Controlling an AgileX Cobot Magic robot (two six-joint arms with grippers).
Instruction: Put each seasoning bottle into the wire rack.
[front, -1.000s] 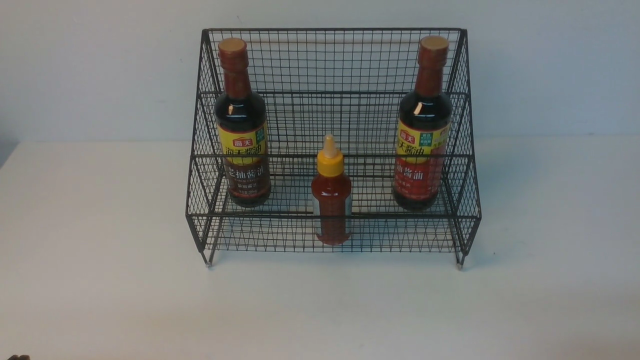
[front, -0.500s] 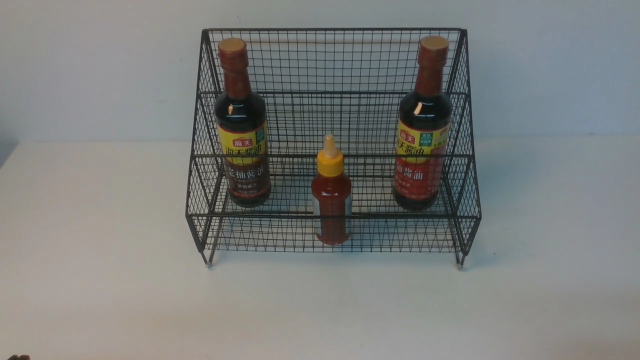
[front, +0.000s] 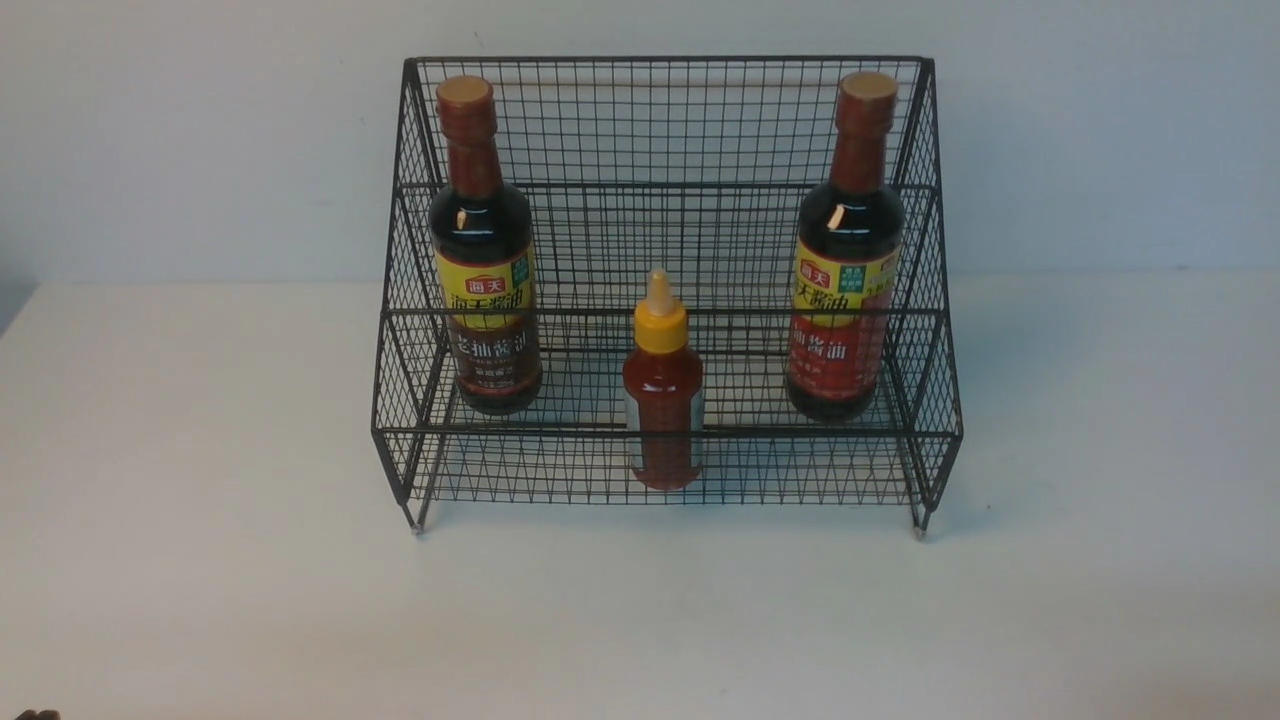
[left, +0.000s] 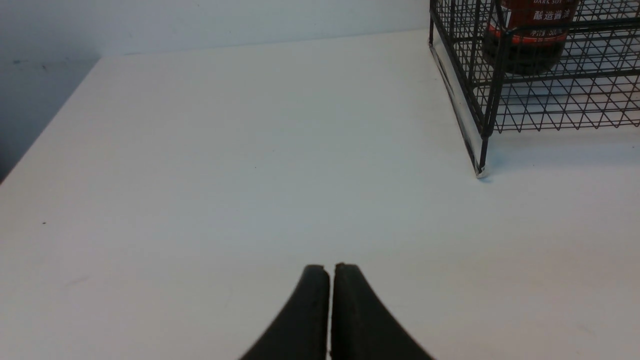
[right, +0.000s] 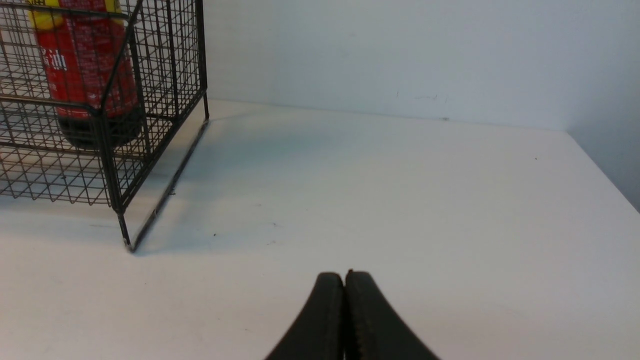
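Note:
The black wire rack (front: 660, 120) stands at the back middle of the white table. Inside it, a tall dark soy-sauce bottle (front: 484, 260) stands upright at the left and another (front: 845, 260) at the right. A small red sauce bottle (front: 662, 390) with a yellow nozzle cap stands upright in the lower front tier, in the middle. My left gripper (left: 330, 267) is shut with nothing in it, over bare table well short of the rack's corner (left: 482, 125). My right gripper (right: 344, 275) is also shut and empty, away from the rack's other corner (right: 117, 200). Only the tip of my left gripper shows in the front view, at the bottom left corner.
The white table (front: 200, 560) stretches wide in front of and beside the rack. A pale wall (front: 150, 130) rises right behind it. The table's left edge (left: 50, 120) and right edge (right: 605, 170) show in the wrist views.

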